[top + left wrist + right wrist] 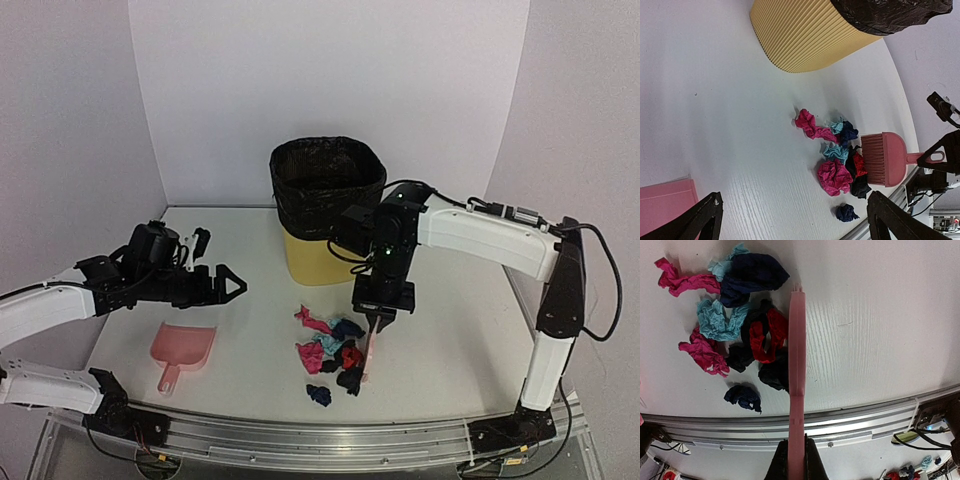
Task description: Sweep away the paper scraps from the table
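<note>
The paper scraps (330,348) lie in a loose pile of pink, light blue, navy, red and black bits on the white table (460,330). They also show in the left wrist view (837,160) and the right wrist view (740,325). One navy scrap (319,395) lies apart, nearer the front rail. My right gripper (382,318) is shut on the handle of a pink brush (796,350). The bristles (875,159) touch the pile's right side. My left gripper (228,285) is open and empty, held above the table left of the pile.
A pink dustpan (183,352) lies on the table at the front left, under my left arm. A yellow bin (325,205) with a black liner stands behind the pile. The metal rail (320,440) runs along the front edge. White walls surround the table.
</note>
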Action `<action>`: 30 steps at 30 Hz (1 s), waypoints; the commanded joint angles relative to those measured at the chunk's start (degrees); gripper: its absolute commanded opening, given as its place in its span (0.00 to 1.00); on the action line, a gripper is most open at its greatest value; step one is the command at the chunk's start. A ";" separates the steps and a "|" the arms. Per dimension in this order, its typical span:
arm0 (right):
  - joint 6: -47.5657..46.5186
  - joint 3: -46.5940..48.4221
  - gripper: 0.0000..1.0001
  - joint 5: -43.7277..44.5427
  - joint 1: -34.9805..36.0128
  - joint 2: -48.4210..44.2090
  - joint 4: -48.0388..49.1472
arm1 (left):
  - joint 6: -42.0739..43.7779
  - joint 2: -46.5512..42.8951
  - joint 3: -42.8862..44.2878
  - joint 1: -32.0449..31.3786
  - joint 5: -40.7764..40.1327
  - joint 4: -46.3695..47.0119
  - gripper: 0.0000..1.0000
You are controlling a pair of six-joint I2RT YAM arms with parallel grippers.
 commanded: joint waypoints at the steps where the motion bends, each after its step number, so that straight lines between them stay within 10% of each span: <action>1: 0.65 1.26 0.00 4.16 0.04 -1.30 -16.81 | -0.45 -1.50 0.42 0.25 -1.06 -0.89 1.00; 19: -1.33 -6.86 0.00 24.79 0.04 -19.80 -22.78 | -0.51 5.42 15.79 0.25 0.38 -18.77 1.00; 30: -8.33 -19.53 0.00 48.41 0.07 -30.60 -2.90 | -5.03 15.94 25.32 0.33 -0.21 -37.17 1.00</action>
